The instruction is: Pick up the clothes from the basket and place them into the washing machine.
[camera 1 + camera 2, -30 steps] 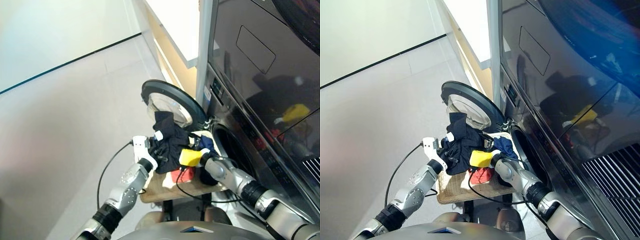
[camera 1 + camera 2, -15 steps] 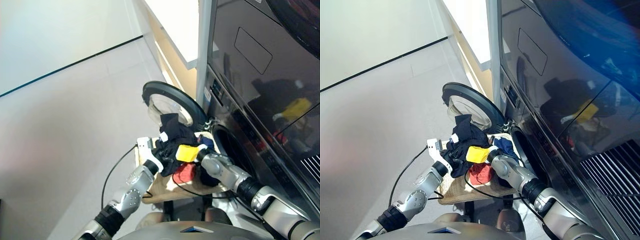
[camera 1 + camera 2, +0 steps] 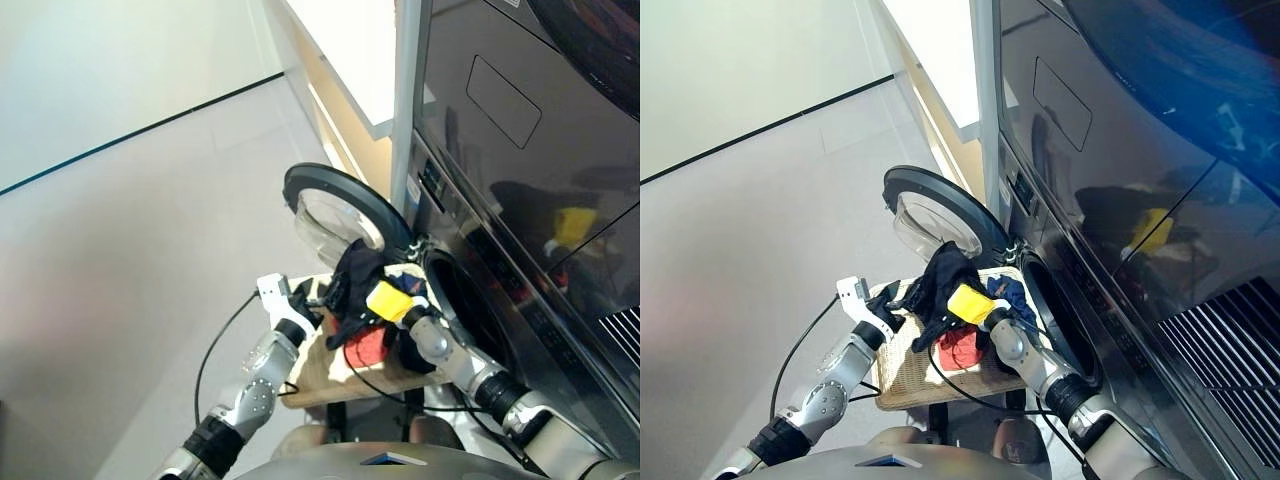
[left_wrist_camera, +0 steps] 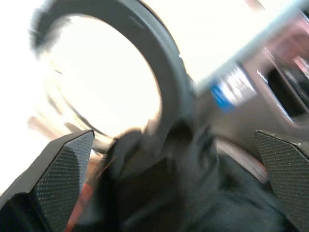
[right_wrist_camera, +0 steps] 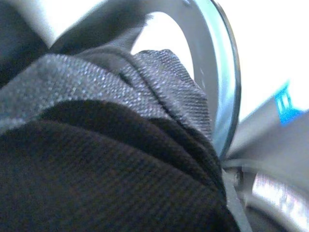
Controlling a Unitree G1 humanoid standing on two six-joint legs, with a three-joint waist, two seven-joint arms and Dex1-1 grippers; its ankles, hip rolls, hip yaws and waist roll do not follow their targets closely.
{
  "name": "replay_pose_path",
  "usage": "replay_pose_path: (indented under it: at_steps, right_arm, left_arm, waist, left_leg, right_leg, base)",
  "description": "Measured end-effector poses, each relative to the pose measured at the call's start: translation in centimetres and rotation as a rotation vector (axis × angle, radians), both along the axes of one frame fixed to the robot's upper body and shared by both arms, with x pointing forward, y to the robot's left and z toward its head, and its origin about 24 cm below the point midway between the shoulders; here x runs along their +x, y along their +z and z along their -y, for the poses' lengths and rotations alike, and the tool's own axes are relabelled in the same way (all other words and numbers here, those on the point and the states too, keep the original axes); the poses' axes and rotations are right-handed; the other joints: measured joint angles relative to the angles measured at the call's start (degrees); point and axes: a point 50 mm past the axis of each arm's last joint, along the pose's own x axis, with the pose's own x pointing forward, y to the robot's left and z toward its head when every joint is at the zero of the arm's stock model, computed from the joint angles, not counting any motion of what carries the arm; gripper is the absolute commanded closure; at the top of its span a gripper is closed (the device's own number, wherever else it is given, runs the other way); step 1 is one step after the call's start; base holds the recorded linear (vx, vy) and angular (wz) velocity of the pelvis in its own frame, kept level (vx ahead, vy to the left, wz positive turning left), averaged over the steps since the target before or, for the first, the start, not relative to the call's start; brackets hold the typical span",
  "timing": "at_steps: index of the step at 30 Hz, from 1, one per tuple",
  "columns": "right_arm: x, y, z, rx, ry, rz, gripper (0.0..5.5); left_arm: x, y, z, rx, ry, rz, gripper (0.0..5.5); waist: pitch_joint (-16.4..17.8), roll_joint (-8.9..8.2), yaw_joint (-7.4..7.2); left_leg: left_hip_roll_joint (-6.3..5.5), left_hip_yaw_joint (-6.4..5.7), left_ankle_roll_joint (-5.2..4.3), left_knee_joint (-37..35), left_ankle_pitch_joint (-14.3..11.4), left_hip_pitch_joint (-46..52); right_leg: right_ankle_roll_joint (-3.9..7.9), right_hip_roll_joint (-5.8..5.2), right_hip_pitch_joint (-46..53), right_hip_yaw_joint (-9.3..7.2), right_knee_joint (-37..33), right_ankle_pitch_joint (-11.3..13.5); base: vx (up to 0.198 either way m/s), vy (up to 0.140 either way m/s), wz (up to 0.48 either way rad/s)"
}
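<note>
- Early in the task, by my read: no garment is lying in the drum yet as far as the views show; the drum hole of the washing machine is looking dark and empty at its visible edge.
- Black garment is hanging lifted above the basket, between basket and the open door, close to the drum mouth.
- Right hand is carrying it; right wrist view is filled w/ black cloth, so fingers are hidden and I cannot tell if they are closed.
- Left hand is sitting w/ fingers spread wide apart, black cloth lying in the gap, not clamped.
- Orange-red garment is lying in the basket under the lifted one.
- Navy blue garment is lying at the basket's washer-side end.
- Left to do, as I judge it: get black piece through the hole, release, then 2 more picks (red, navy).
- Risk: the dangling cloth could catch on the door rim or drum lip.
</note>
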Motion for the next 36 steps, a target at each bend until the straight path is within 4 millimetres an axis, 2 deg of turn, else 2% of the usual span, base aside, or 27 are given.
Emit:
replay_pose_path:
  at_steps: [6,9,12,14,18,19,22,24,29,31,33,34,36]
  right_arm:
    - [0.1,-0.7,1.1,0.191,-0.213,-0.073,5.5]
    - [0.5,-0.6,2.2,0.264,-0.317,-0.076,5.5]
    - [1.7,0.1,3.3,0.353,-0.422,-0.05,5.5]
    - [3.0,1.3,3.7,0.446,-0.492,-0.007,5.5]
    - [5.2,3.8,4.2,0.615,-0.577,0.08,5.5]
    - [5.7,4.5,4.3,0.664,-0.595,0.108,5.5]
    - [7.2,6.6,4.8,0.787,-0.659,0.178,5.5]
    - [8.0,7.7,5.0,0.839,-0.682,0.214,5.5]
    - [10.8,12.7,5.9,1.107,-0.768,0.353,5.5]
    - [11.7,14.7,6.3,1.209,-0.78,0.397,5.5]
    - [12.6,16.7,7.1,1.303,-0.809,0.438,5.5]
    - [13.0,17.5,7.2,1.338,-0.816,0.447,5.5]
    - [13.7,19.0,8.0,1.414,-0.849,0.464,5.5]
  left_arm:
    - [0.0,-0.7,-2.8,0.126,0.186,-0.017,0.0]
    - [-0.1,-1.4,-3.1,0.174,0.217,-0.043,0.0]
    - [0.9,-2.4,-3.1,0.217,0.246,-0.084,0.0]
    - [2.0,-2.4,-3.0,0.249,0.254,-0.091,0.0]
    - [3.8,-1.8,-3.0,0.323,0.264,-0.062,0.0]
    - [3.9,-1.6,-3.0,0.337,0.265,-0.05,0.0]
    - [4.6,-1.0,-2.7,0.338,0.271,-0.034,0.0]
    - [4.9,-0.7,-2.6,0.338,0.279,-0.023,0.0]
    - [6.6,1.4,-2.3,0.359,0.292,0.064,0.0]
    - [6.9,2.1,-2.2,0.355,0.301,0.09,0.0]
    - [7.2,2.9,-2.2,0.349,0.309,0.12,0.0]
    - [7.3,3.1,-2.3,0.347,0.314,0.13,0.0]
    - [7.4,3.5,-2.6,0.353,0.314,0.15,0.0]
  waist:
    - [0.1,-0.25,0.08]
    - [0.5,-0.24,0.13]
    - [3.2,-0.16,0.35]
    - [6.8,-0.12,0.46]
    - [11.0,-0.74,1.35]
    - [11.2,-0.87,1.35]
    - [11.7,-1.08,1.39]
    - [11.9,-1.2,1.49]
    - [12.0,-1.32,1.66]
    - [12.0,-1.32,2.14]
    - [12.0,-1.28,3.28]
    - [12.0,-1.27,3.33]
    - [12.1,-0.99,4.23]
  left_leg:
    - [-0.18,-0.51,0.08,0.0,0.3,-1.8]
    - [-0.56,-1.08,0.08,1.0,0.5,-5.0]
    - [-0.94,-1.06,0.13,3.4,0.6,-9.5]
    - [-1.29,-0.89,0.11,5.2,0.6,-12.6]
    - [-1.79,0.14,-0.03,9.6,0.5,-20.6]
    - [-1.91,0.23,-0.24,10.8,0.2,-23.3]
    - [-2.38,0.15,0.11,14.4,-0.3,-30.2]
    - [-2.36,0.09,-0.19,16.9,-0.7,-33.7]
    - [-2.34,-0.5,-0.59,27.4,-3.7,-45.6]
    - [-2.23,-0.48,-0.58,30.8,-4.8,-49.6]
    - [-2.08,0.3,-0.51,33.9,-5.7,-53.1]
    - [-2.06,0.41,-0.45,34.8,-5.9,-54.4]
    - [-2.05,1.0,-0.43,37.4,-6.4,-56.9]
  right_leg:
    - [-0.06,-0.23,-1.6,-0.46,0.0,0.1]
    - [-0.1,-0.66,-4.3,-0.97,0.3,0.3]
    - [-0.19,-1.1,-8.9,-0.85,2.9,0.4]
    - [-0.25,-1.34,-12.2,-0.57,5.1,0.4]
    - [-0.91,-1.91,-21.7,0.79,11.8,-0.8]
    - [-0.96,-2.18,-24.9,1.12,14.1,-1.4]
    - [-1.52,-2.88,-32.6,1.62,19.4,-2.7]
    - [-1.8,-2.91,-35.8,2.06,21.5,-3.0]
    - [-2.72,-3.37,-46.6,2.25,30.1,-5.1]
    - [-2.86,-3.31,-50.4,2.61,32.8,-5.6]
    - [-2.94,-3.29,-54.2,3.79,35.1,-5.9]
    - [-3.18,-3.36,-55.6,4.32,35.9,-6.0]
    - [-3.11,-2.64,-58.2,5.86,37.5,-6.1]
  base:
    - [-0.124,0.036,0.049]
    - [-0.198,0.038,0.115]
    - [-0.193,0.032,0.053]
    - [-0.157,0.002,-0.024]
    - [-0.121,0.007,-0.05]
    - [-0.101,-0.001,0.071]
    - [0.0,0.0,0.0]
    - [-0.082,-0.033,0.095]
    - [-0.047,-0.025,0.093]
    - [0.0,0.0,0.0]
    - [0.0,0.0,0.0]
    - [0.0,0.0,0.0]
    - [0.0,0.0,0.0]
